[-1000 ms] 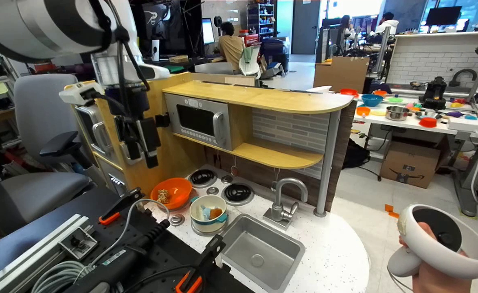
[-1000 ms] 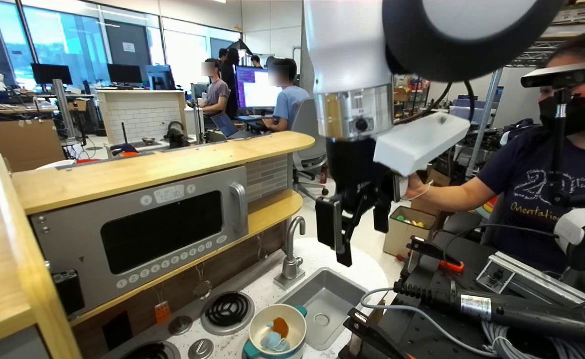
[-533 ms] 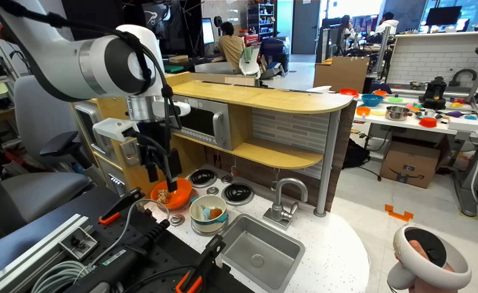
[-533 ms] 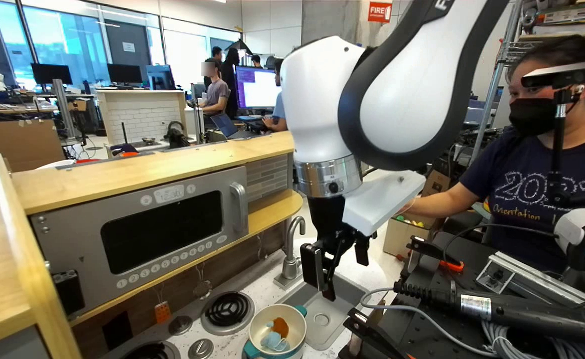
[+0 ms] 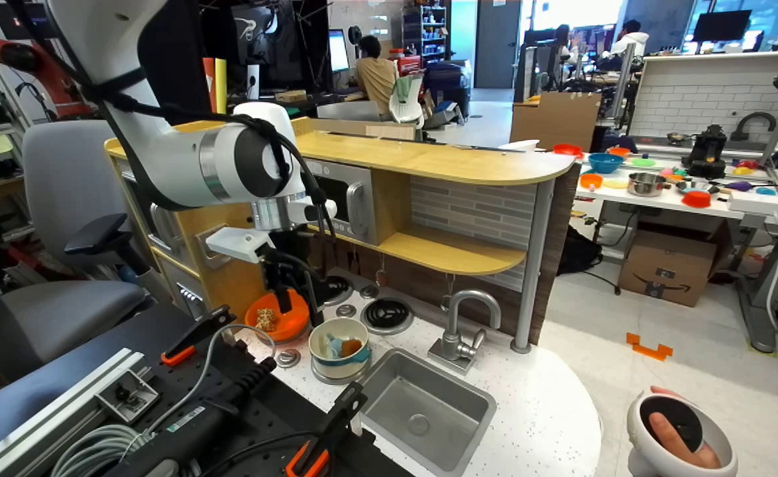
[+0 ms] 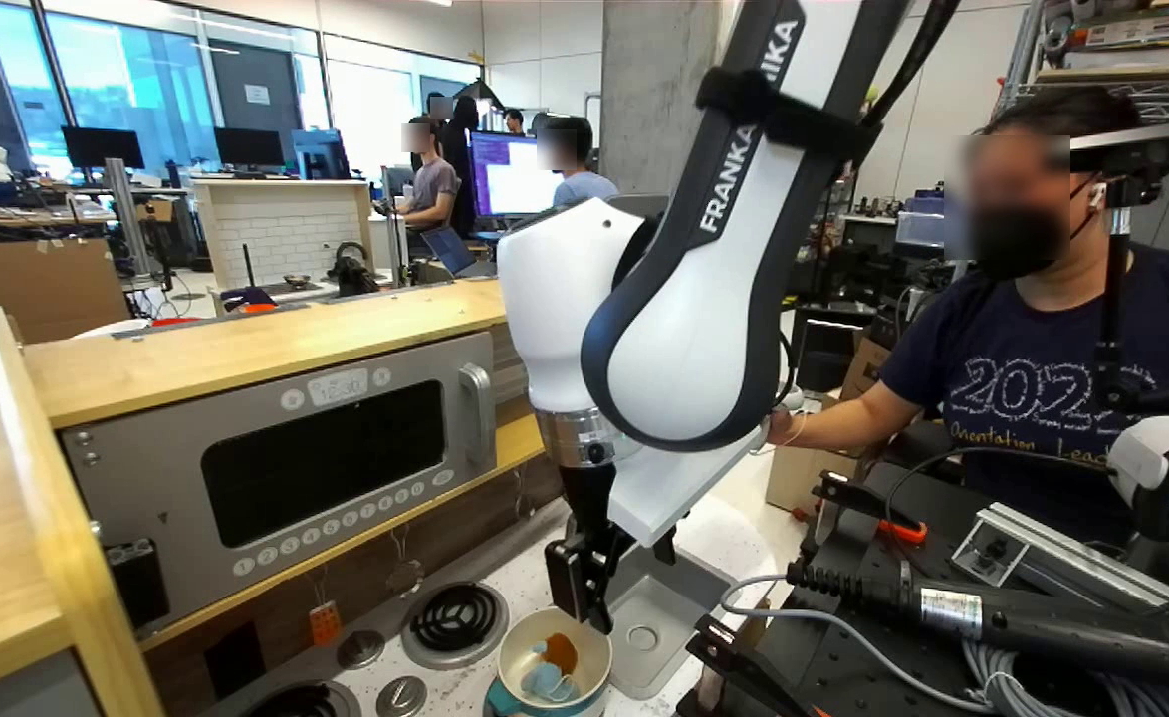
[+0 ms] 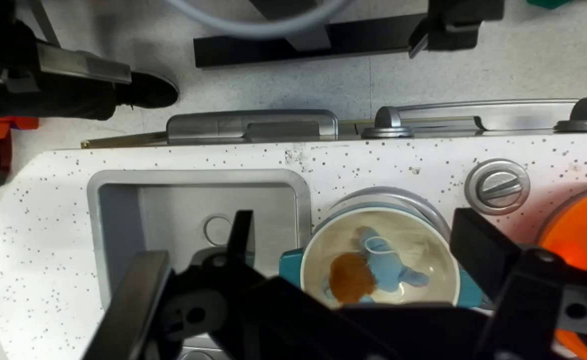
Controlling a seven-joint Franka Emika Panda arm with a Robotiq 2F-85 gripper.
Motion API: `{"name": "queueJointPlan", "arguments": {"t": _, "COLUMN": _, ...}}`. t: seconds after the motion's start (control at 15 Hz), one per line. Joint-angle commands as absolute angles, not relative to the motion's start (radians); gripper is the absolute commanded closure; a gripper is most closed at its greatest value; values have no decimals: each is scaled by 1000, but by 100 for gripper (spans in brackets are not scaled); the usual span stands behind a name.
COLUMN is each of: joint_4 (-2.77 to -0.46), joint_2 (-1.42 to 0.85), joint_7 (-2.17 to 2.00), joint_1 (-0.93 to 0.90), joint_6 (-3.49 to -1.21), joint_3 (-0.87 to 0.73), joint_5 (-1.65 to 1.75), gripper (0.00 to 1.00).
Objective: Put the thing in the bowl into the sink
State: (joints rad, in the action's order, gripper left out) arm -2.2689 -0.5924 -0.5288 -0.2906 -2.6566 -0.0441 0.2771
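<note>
Wrist view: the gripper [image 7: 354, 237] hangs above the counter [image 7: 38, 250], and I can see its fingers [image 7: 478, 245] spread wide, gripping nothing, with the cream pot [image 7: 426, 237] showing between them. In an exterior view, the small brown piece [image 5: 266, 319] lies inside the orange bowl [image 5: 291, 326]; the pot stands between that bowl and the grey sink [image 5: 422, 401].

Brt windows [image 6: 136, 90] at back, gry office chair [image 5: 74, 179], gry pillar [image 6: 649, 110], pale flr [image 5: 591, 311].
</note>
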Motion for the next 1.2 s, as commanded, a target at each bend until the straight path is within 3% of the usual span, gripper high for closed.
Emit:
{"name": "queueJointPlan", "arguments": {"t": 0.0, "joint_4": -2172, "joint_2": -715, "joint_7": -519, "joint_1": -369, "joint_6": -2753, "joint_3": -121, "joint_5": 304, "gripper": 0}}
{"name": "queueJointPlan", "arguments": {"t": 0.4, "joint_4": -2071, "joint_2": -856, "joint_7": -463, "joint_1": -410, "joint_6": -2861, "joint_3": -165, "joint_5": 249, "gripper": 0}}
{"name": "queueJointPlan", "arguments": {"t": 1.13, "joint_4": -1837, "joint_2": -1043, "joint_7": -353, "joint_1": -362, "joint_6": -2806, "joint_3": -160, "joint_5": 146, "gripper": 0}}
